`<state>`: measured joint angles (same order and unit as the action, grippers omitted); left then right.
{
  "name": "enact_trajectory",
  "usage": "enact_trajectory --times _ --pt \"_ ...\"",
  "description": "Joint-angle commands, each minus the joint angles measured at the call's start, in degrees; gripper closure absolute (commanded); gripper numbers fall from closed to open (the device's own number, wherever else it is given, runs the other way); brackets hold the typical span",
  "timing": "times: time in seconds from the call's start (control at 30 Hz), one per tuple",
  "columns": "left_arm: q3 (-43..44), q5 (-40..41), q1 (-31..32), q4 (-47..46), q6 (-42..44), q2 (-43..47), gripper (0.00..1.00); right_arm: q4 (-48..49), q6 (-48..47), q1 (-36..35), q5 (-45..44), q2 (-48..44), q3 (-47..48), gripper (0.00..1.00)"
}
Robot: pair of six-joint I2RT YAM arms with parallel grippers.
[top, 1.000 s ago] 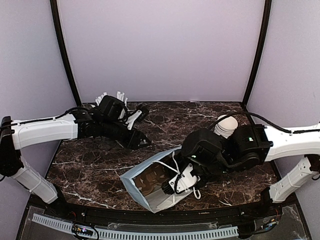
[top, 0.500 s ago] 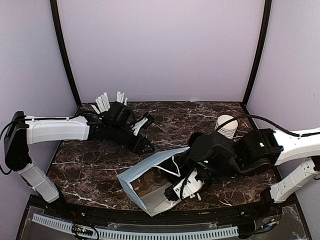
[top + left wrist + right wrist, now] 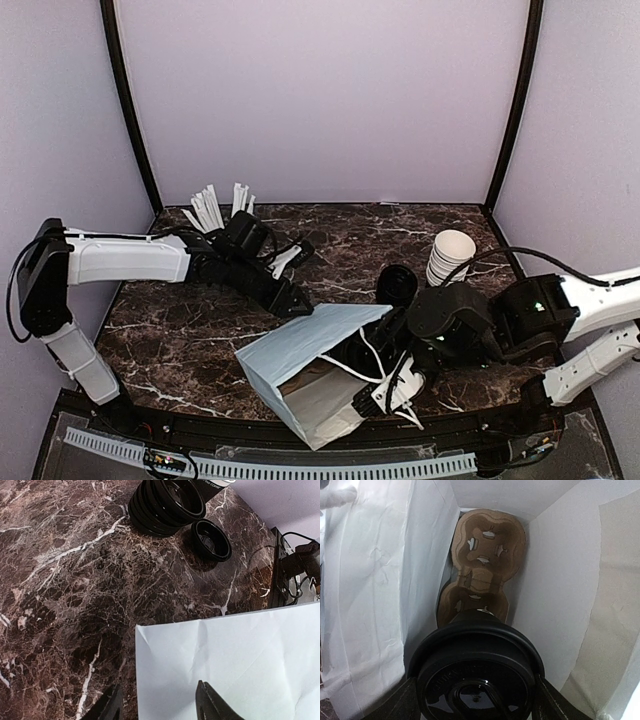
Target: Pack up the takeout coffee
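Starting at the left, the left gripper (image 3: 159, 687) hangs with its fingers apart over the far edge of the white paper bag (image 3: 300, 350). One finger is above the paper and the other above the marble table (image 3: 180, 330). They pinch nothing that I can see, though the frame's bottom edge cuts off their roots.

Further along, the bag lies on its side. From overhead, the right arm buries its mouth, so the takeout coffee (image 3: 475, 670) is hidden in that view. The wrist camera does catch it: the right gripper (image 3: 477, 700) is clamped on the cup, a finger on each side, just inside the bag. A brown cardboard carrier (image 3: 482, 565) sits deeper in.

Mostly the cup's round black lid shows, glossy, with a raised rim and an oval sip tab; the cup's walls are mostly tucked out of sight beneath it. Embossed lettering rings the lid, too faint to read.

Past a stack of black lids (image 3: 167, 502), a clipped scrap of print ends in "COFFEE".
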<state>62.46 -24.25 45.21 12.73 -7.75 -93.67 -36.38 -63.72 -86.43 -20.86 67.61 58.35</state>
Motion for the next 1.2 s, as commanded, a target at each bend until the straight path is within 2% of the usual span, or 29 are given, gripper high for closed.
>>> enact_trajectory --times 0.0,0.2,0.5,0.93,1.17 --pt "0.90 -2.25 -0.13 -0.27 0.48 -0.76 0.49 6.58 -1.29 1.23 -0.12 -0.18 -0.96 0.48" --pt "1.12 -2.96 -0.61 -1.25 0.61 -3.21 0.49 6.82 -0.16 2.37 -0.26 2.58 0.96 0.48" --pt "-0.33 -5.02 -1.62 -4.09 0.73 -4.98 0.49 -0.12 3.60 2.79 1.28 8.79 10.36 0.48" --pt "-3.62 -8.90 -2.04 -7.76 -0.26 -4.28 0.49 -3.97 7.37 4.77 2.98 13.51 11.95 0.48" --pt "-3.89 -11.20 -1.98 -8.50 -0.28 -5.38 0.49 1.54 6.31 5.40 0.33 13.88 8.98 0.48"
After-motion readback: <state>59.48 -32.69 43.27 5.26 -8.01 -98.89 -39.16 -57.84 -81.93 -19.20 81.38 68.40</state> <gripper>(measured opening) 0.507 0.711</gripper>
